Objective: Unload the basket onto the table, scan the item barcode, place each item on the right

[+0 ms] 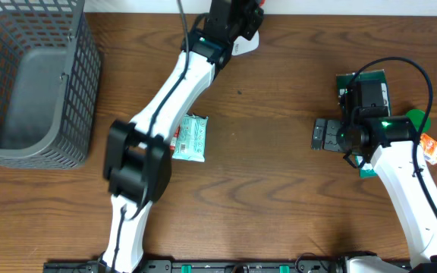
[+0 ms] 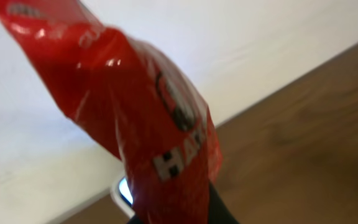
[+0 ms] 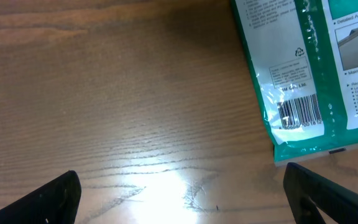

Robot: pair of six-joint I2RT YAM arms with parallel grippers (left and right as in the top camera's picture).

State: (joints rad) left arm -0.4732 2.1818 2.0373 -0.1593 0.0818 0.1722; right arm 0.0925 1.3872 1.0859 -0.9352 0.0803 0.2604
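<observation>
**Wooden table (image 1: 279, 114), far edge: red packet (image 2: 142, 124) pinched by the left gripper (image 1: 247, 14)**

Its jaws are pressed together on one end of the packet. The packet's long axis runs away from the fingers, tilted, in the air. Just beside it on the wood lies a white device (image 1: 243, 44), which I judge to be the scanner, so the left arm is clearly the nearer one. No barcode shows on the visible face, so the packet probably needs turning toward the device. The right gripper (image 1: 319, 135) is spread wide and holds nothing, above bare wood beside a green packet (image 3: 309, 68).
</observation>
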